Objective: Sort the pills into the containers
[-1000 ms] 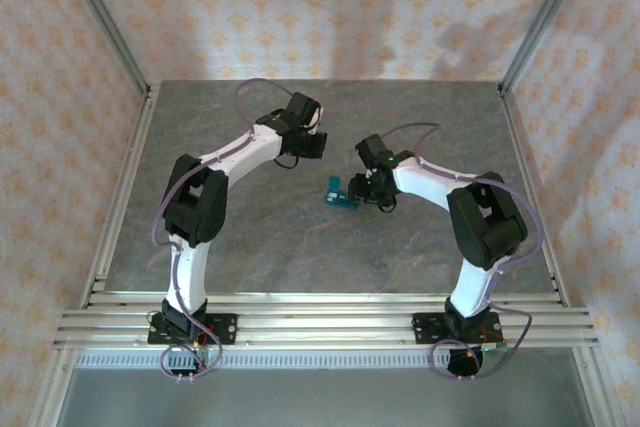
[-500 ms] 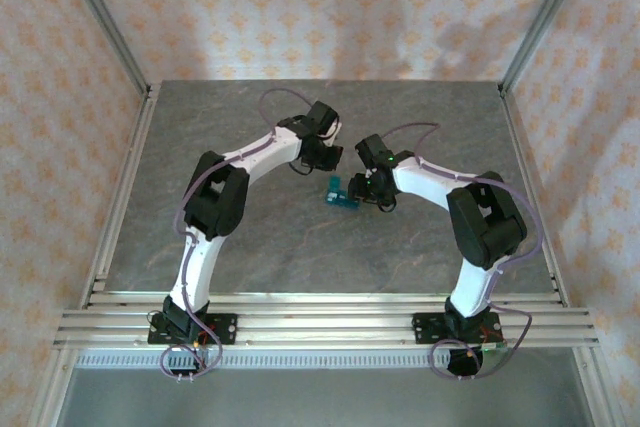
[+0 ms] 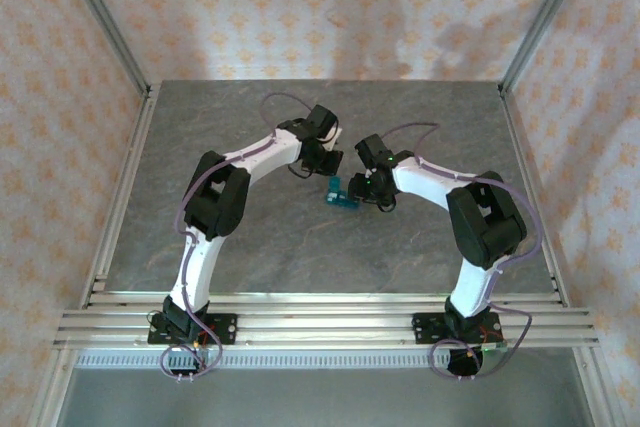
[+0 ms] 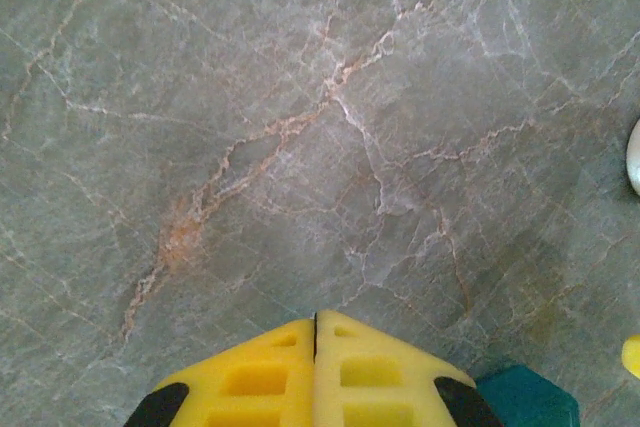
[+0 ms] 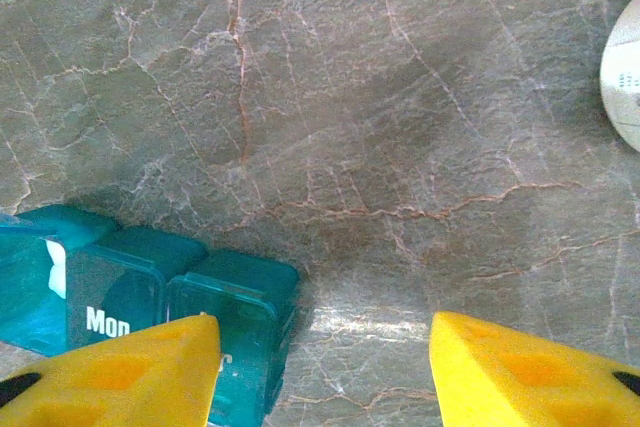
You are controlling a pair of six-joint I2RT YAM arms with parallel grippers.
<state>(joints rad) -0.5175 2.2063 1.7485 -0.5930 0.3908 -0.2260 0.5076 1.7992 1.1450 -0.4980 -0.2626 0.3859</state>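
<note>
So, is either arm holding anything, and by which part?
Nothing is held. Left jaws are shut empty; right jaws are open, with the teal pill box off to one side, ungripped.

Left hand closed, right hand parted.

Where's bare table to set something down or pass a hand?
Bare: the near strip between pill box and front rail, and the far table along the back wall. Crowded: the centre, with left gripper and right gripper beside the box.

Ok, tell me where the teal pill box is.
Top view: the teal pill box sits centrally, just left of the right claw, close to the left claw.
</note>
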